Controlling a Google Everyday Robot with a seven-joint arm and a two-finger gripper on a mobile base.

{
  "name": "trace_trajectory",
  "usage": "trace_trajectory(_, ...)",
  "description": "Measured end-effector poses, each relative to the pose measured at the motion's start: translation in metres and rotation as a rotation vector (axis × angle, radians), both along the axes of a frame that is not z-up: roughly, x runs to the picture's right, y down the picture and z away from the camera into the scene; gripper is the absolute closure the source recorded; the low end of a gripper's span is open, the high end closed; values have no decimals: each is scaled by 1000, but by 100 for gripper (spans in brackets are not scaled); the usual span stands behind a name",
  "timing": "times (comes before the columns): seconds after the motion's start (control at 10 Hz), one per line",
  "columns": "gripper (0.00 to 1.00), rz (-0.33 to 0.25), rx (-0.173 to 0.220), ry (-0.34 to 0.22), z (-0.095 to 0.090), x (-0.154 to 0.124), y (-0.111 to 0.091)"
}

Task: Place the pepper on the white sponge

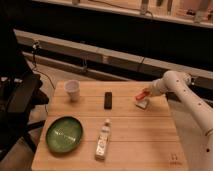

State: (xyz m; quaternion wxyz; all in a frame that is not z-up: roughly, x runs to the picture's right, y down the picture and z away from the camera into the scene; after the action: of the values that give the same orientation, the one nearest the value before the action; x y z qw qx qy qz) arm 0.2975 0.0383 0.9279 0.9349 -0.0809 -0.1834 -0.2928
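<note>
The pepper (141,94) is a small red-orange piece lying on top of the white sponge (142,103), a pale block near the table's right edge. My gripper (150,90) is at the end of the white arm (192,100), right beside the pepper's right end and just above the sponge.
A wooden table (130,135) holds a white paper cup (73,90) at the back left, a flat black bar (108,100) in the middle, a green bowl (64,133) at the front left and a small bottle (102,140) lying in front. A dark chair (20,100) stands to the left.
</note>
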Motion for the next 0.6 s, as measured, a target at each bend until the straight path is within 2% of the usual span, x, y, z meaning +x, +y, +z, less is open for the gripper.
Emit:
trace_trajectory(0.1,43,0,8,-8,-3,-2,-2)
trace_trajectory(0.3,57,-7,17,-22,-8,-12,-9)
trace_trajectory(0.4,57,-7,16,-22,-6,-14,-9)
trace_trajectory(0.6,45,0,8,-8,-2,-6,-5)
